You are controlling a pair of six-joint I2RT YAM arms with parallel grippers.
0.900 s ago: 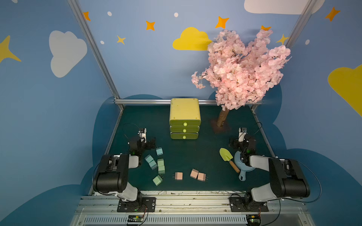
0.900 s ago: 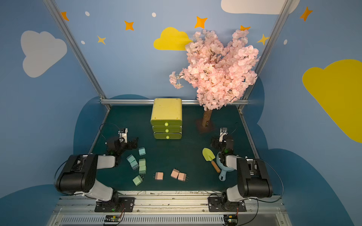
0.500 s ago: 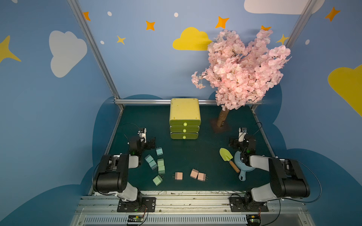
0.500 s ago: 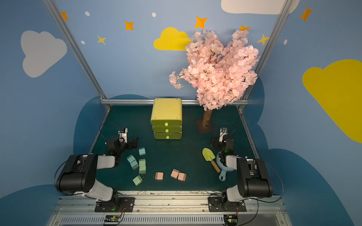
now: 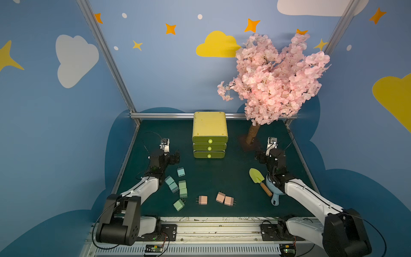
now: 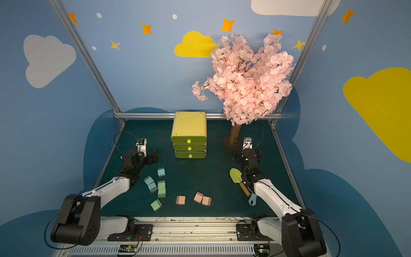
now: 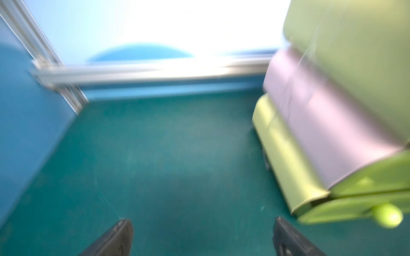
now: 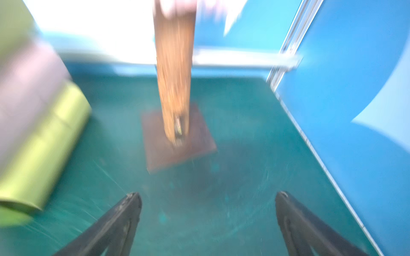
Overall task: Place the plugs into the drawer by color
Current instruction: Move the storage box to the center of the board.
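**A:** Wrist cams?

**B:** Both blurred. The left gripper [image 7: 203,221] has its jaws wide apart with only mat [image 7: 177,155] between them. The right gripper [image 8: 208,195] is spread the same way and holds nothing.

**A:** What's ahead of them, biggest first?

**B:** The tree [image 8: 174,73] trunk stands on its brown base plate [image 8: 199,141], dead ahead of the right gripper. Its pink crown shows whole only in both top views. The drawer [image 7: 346,124] is ahead of the left gripper, off to its right. The wrist cam gets its side wall and one clear knob [image 7: 387,216]. The three fronts, all flush, show only from the top.

**A:** Smaller stuff?

**B:** Top views only. The trowel [image 5: 256,177] and scoop [image 5: 275,200] lie behind the right gripper, against its forearm. The blue plugs [image 5: 180,172] and green plugs [image 5: 182,185] are clustered behind the left gripper, beside its forearm. The pink plugs [image 5: 202,200] are further back, between the arms.

**A:** Surface, room?

**B:** Dark green mat, aluminium frame [image 5: 164,115], and blue walls [image 5: 166,77] with clouds and stars.
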